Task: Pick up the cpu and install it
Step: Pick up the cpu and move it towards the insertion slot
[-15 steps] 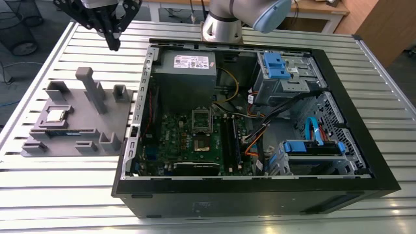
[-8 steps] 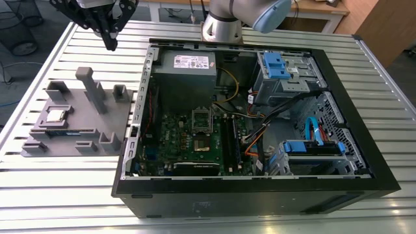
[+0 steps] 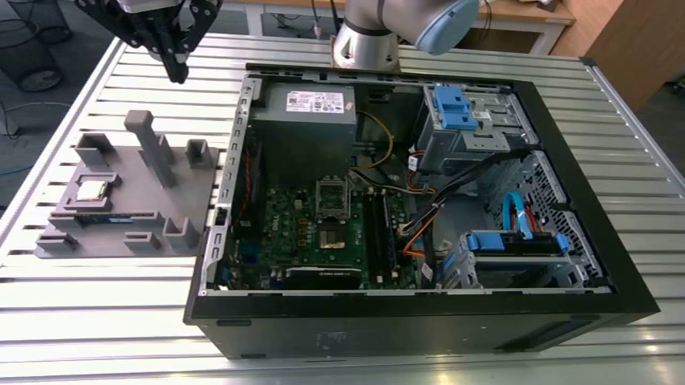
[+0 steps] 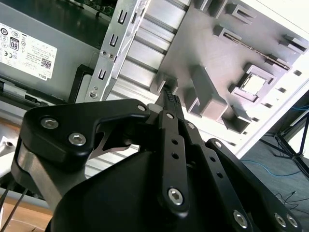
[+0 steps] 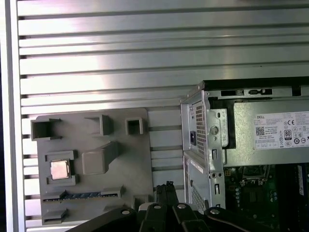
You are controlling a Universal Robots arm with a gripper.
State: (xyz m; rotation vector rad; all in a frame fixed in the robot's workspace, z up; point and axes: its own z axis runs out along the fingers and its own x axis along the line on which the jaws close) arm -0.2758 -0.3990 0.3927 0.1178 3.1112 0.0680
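Note:
The cpu, a small square chip with a shiny silver top, lies in a pocket of the grey fixture plate at the exterior view's left. Both wrist views show the cpu in that same pocket. My gripper hangs high above the slatted table, beyond the fixture and beside the computer case's rear corner, well apart from the chip. Its black fingers meet at the tips and hold nothing; the first wrist view shows the gripper shut the same way. The silver socket frame sits on the green motherboard inside the case.
The open black computer case takes up the table's middle and right, with a power supply, blue drive bays and loose cables. A dark memory stick lies in the fixture near the cpu. Upright grey posts rise from the fixture.

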